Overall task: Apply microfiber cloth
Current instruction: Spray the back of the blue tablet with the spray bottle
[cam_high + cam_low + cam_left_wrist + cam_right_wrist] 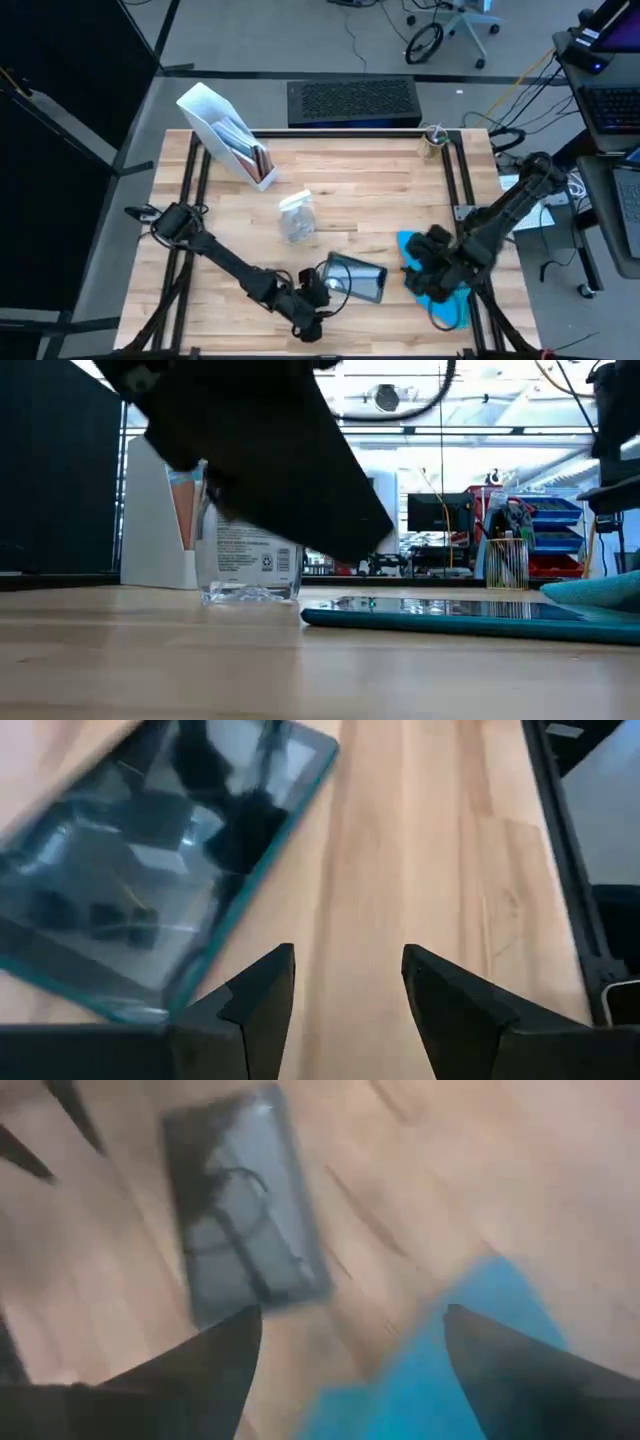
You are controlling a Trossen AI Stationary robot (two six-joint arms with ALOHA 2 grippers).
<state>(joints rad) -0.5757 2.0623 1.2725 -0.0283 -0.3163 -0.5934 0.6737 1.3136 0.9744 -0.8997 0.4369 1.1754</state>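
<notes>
Pale butcher-block planks make up the wooden table (350,190), framed by black rails, with grey floor around it. From above, the left gripper (322,292) sits near the table's front edge, just beside the flat dark rectangular tablet with a teal rim (357,279). The right gripper (432,262) hovers over the soft sky-blue microfiber cloth (448,303), which lies crumpled by the front right corner, right of the tablet. Farther back stand a small clear plastic spray bottle (297,216) and a white file holder (230,135) with papers in it.

At table height, the tablet (460,618) lies flat, the bottle (247,565) stands behind it, and a strip of the cloth (600,593) shows at the right edge. A dark arm blocks much of the upper left.

From the left wrist, the left claw (348,985) is spread apart with bare wood between its fingers (262,995), the tablet (150,850) lying just beside them.

From the right wrist, the right claw (350,1342) is also spread wide and pinches nothing; the cloth (470,1330) lies under it, the tablet (245,1230) beyond.
</notes>
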